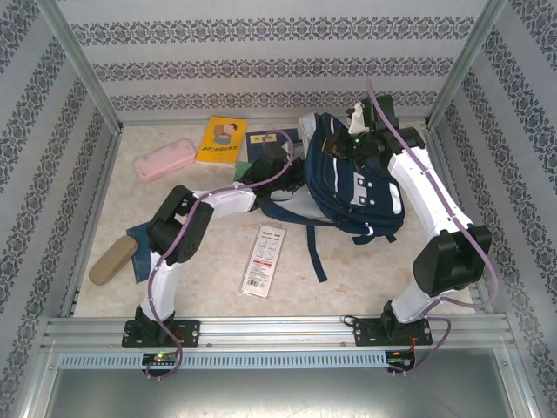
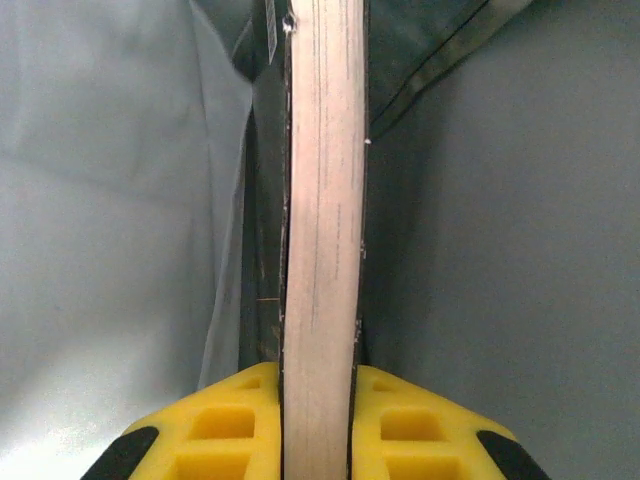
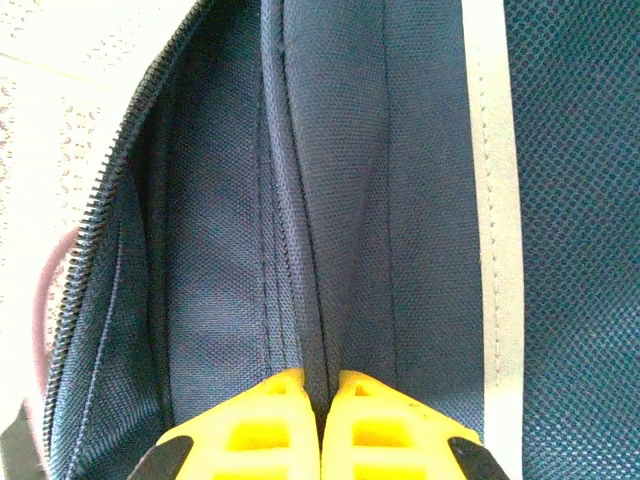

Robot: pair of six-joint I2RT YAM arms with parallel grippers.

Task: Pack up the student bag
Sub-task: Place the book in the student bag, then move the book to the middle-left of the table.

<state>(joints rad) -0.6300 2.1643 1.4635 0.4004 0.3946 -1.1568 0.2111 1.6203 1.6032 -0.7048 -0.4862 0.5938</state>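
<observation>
The student bag, navy with white stripes, lies at the back right of the table with its mouth facing left. My left gripper is shut on a book, held by its pale page edge. The book stands between the bag's grey inner walls. In the top view my left arm reaches to the bag's mouth. My right gripper is shut on a fold of the bag's navy fabric, beside the open zipper and a white stripe. From above, it sits at the bag's top.
A yellow book, a dark book and a pink pencil case lie at the back left. A tan case and a blue book lie at the left. A white and red packet and a bag strap lie mid-table.
</observation>
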